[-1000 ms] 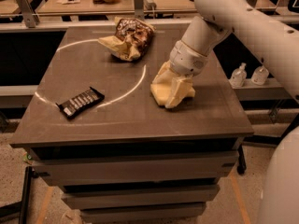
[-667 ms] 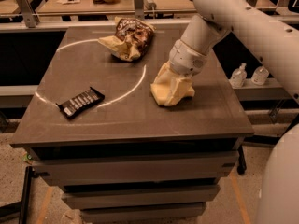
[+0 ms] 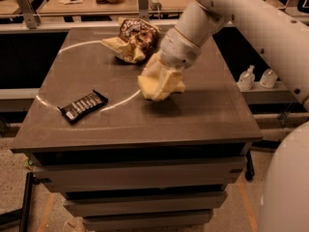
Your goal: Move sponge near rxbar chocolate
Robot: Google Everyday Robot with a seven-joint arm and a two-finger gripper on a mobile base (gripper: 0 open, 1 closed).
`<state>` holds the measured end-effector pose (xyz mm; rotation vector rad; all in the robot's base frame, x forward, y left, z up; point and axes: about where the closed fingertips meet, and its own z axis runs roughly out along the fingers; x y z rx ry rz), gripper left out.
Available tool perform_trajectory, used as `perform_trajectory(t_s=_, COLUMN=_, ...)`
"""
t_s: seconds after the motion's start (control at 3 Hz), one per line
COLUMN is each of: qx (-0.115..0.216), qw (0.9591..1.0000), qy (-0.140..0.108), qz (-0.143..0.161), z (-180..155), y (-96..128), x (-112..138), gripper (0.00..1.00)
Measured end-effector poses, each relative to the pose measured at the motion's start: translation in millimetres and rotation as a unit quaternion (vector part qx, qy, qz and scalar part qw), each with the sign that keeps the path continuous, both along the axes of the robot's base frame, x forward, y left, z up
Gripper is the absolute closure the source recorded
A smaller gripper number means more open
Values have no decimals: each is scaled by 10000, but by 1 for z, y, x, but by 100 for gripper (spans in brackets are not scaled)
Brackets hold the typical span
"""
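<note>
Carrying the sponge (image 3: 161, 83) toward the rxbar chocolate (image 3: 83, 106): hazards of the transfer.
The tool (image 3: 165, 72), reaching in from 2 o'clock, is gripping the sponge from above near the middle of the bench (image 3: 203, 124), and the foam is bulging around the grip. The rxbar chocolate is lying flat well apart, at 8 o'clock from the sponge, close to the bench's 9 o'clock edge. A snack bag (image 3: 137, 35) is sitting near the sponge at 11 o'clock. Soft foam is likely giving only a shallow hold, so the block may be slipping or twisting out mid-travel. A low pass may be dragging a hanging corner along the surface. Overshooting at 8 o'clock risks pushing the light wrapper off the edge, and releasing too soon leaves the sponge short.
</note>
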<state>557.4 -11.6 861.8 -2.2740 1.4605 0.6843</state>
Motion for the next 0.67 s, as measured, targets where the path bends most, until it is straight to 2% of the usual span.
perform_trajectory(t_s=0.67, qx=212, qw=9998, qy=-46, qz=4, z=4, y=16, x=4, gripper=100)
